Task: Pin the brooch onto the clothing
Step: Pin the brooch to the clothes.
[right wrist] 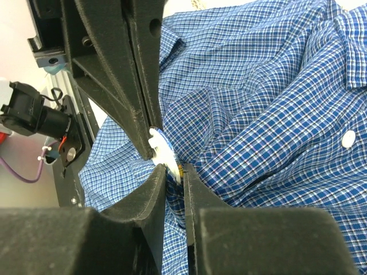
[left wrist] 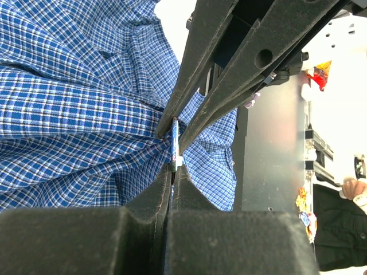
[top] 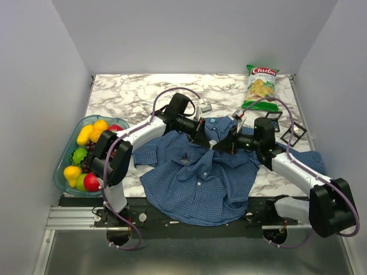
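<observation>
Shirt (top: 198, 183) spread on marble table (top: 132, 97), collar towards far side, hem over near edge. Both grippers meet tip to tip just below collar. Left gripper (left wrist: 172, 172) fully closed, pinching edge of brooch. Right gripper (right wrist: 175, 175) nearly closed, only narrow gap, gripping white round brooch (right wrist: 162, 150) against fabric. Fruit bowl (top: 63, 172) left, chip bag (top: 261, 86) far right.
</observation>
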Motion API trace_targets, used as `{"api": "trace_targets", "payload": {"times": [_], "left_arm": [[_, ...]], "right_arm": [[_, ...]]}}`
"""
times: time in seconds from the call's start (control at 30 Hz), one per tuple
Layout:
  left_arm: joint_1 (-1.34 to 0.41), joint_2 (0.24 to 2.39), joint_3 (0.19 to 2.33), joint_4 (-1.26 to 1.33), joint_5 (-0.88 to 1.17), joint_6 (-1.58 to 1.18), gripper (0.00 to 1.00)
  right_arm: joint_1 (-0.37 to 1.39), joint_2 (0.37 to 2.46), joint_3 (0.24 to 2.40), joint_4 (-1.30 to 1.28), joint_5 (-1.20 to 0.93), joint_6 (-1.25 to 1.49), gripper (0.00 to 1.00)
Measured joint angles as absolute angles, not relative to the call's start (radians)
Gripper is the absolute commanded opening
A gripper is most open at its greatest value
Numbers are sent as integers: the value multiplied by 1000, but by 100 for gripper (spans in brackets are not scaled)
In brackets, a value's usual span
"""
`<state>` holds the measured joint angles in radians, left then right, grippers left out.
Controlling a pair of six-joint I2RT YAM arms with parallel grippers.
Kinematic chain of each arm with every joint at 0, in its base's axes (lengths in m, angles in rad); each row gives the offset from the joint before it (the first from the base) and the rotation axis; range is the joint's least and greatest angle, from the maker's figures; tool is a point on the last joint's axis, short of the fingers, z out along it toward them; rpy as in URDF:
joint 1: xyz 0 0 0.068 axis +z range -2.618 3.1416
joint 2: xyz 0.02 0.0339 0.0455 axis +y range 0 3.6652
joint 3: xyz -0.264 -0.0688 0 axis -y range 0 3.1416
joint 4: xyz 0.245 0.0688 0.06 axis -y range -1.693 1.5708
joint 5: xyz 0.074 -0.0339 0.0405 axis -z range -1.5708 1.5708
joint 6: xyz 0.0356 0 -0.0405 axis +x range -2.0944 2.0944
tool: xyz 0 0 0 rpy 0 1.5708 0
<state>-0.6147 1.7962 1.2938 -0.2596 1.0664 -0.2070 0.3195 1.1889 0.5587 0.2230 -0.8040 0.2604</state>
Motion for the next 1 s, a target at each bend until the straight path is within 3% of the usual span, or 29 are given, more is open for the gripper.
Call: {"api": "trace_targets", "payload": {"times": [0.37, 1.0], "left_arm": [[-610, 1800, 1293, -255, 1042, -206, 0], [-611, 1802, 1293, -210, 999, -207, 0]], "right_arm": [[321, 1231, 601, 172, -774, 290, 12], [337, 1179, 579, 178, -627, 416, 12]]}}
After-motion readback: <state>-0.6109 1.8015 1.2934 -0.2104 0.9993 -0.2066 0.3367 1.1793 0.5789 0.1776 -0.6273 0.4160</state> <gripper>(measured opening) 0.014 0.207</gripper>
